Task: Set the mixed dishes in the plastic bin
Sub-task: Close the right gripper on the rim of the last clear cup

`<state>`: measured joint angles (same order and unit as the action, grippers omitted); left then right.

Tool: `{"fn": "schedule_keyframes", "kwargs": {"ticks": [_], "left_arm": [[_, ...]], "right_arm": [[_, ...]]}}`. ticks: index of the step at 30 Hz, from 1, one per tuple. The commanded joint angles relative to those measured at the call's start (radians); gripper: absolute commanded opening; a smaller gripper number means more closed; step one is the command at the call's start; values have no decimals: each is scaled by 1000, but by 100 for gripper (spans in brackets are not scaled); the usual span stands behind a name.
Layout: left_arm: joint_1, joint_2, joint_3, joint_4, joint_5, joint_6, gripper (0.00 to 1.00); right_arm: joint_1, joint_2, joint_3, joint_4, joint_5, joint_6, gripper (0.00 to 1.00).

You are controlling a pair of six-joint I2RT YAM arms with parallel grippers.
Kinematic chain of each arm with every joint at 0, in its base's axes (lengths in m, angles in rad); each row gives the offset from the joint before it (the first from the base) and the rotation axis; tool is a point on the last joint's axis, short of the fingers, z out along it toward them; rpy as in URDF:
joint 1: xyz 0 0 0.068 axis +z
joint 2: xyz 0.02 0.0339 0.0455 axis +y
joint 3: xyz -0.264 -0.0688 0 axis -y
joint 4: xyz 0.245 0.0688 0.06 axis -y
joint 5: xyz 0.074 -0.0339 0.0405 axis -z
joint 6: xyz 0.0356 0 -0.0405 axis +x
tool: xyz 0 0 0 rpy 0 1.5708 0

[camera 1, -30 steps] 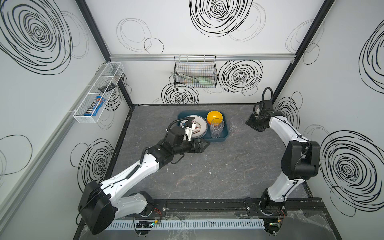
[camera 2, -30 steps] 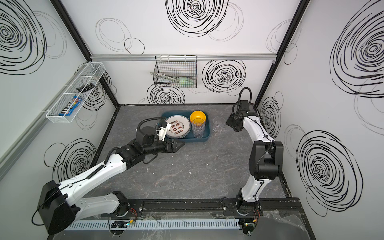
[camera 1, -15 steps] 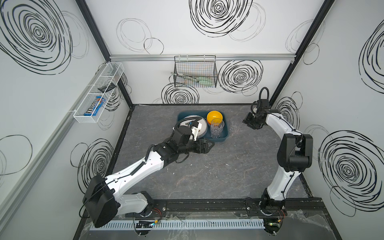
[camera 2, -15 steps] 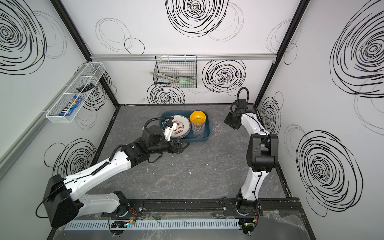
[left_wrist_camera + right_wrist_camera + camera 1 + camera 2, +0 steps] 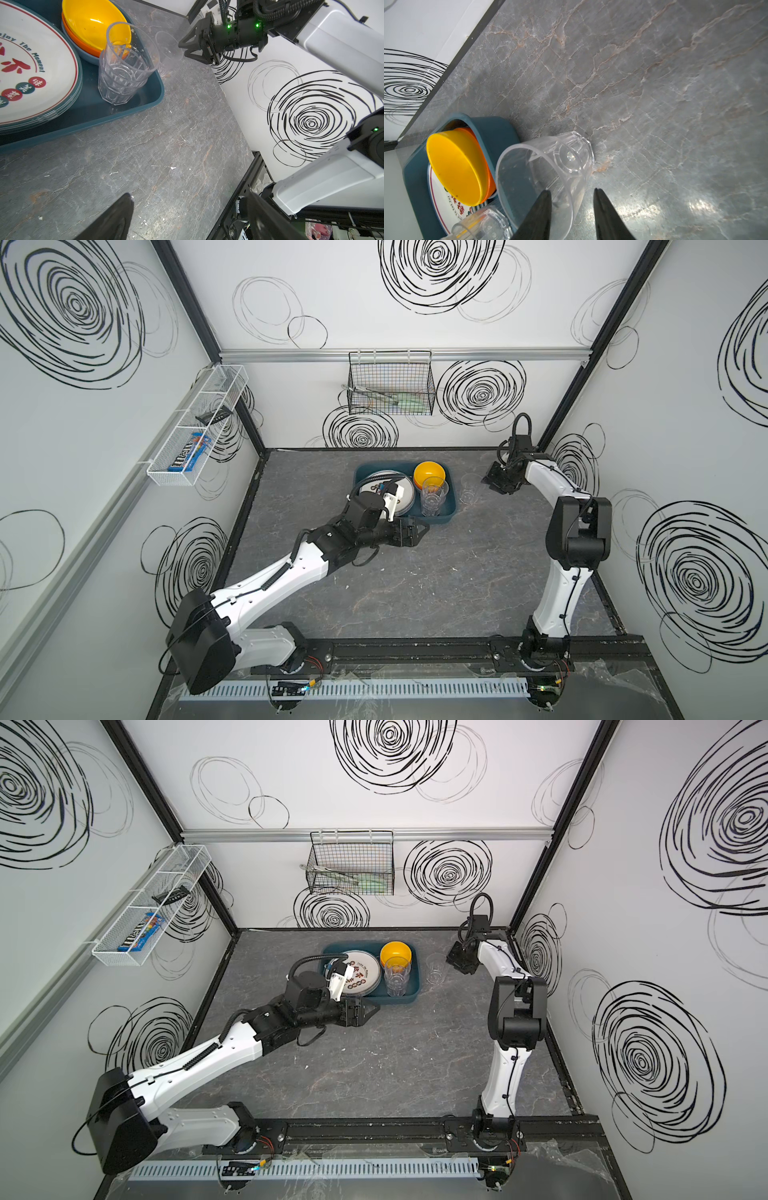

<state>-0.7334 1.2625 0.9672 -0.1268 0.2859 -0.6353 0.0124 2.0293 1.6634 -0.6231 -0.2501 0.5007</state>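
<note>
The plastic bin [image 5: 432, 520] [image 5: 399, 1000] sits at the back of the table. It holds white plates [image 5: 407, 493] [image 5: 31, 72], a yellow bowl [image 5: 428, 475] [image 5: 454, 166] on orange and blue ones, and stacked clear cups [image 5: 434, 497] [image 5: 122, 68]. One clear cup [image 5: 469, 491] [image 5: 436, 969] [image 5: 546, 166] stands upright on the table just right of the bin. My right gripper [image 5: 572, 190] [image 5: 492, 485] straddles its rim, one finger inside and one outside, jaws apart. My left gripper [image 5: 190, 195] [image 5: 415, 531] hovers wide open and empty in front of the bin.
A black wire basket [image 5: 390, 385] hangs on the back wall and a white mesh shelf [image 5: 195, 431] on the left wall. The right wall stands close behind the right arm. A black rail [image 5: 415, 649] runs along the table's front edge.
My right gripper has slid left to the lone cup and its jaws have narrowed. My left gripper has shifted right along the bin's front, staying open.
</note>
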Motion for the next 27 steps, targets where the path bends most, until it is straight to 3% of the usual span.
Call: {"fn": "schedule_keyframes", "kwargs": {"ticks": [1, 27], "left_arm": [[-1, -5, 0, 22, -15, 2, 89], [46, -55, -73, 48, 6, -27, 89]], "right_arm": [[12, 20, 41, -48, 10, 1, 36], [46, 46, 36, -90, 109, -24, 5]]}}
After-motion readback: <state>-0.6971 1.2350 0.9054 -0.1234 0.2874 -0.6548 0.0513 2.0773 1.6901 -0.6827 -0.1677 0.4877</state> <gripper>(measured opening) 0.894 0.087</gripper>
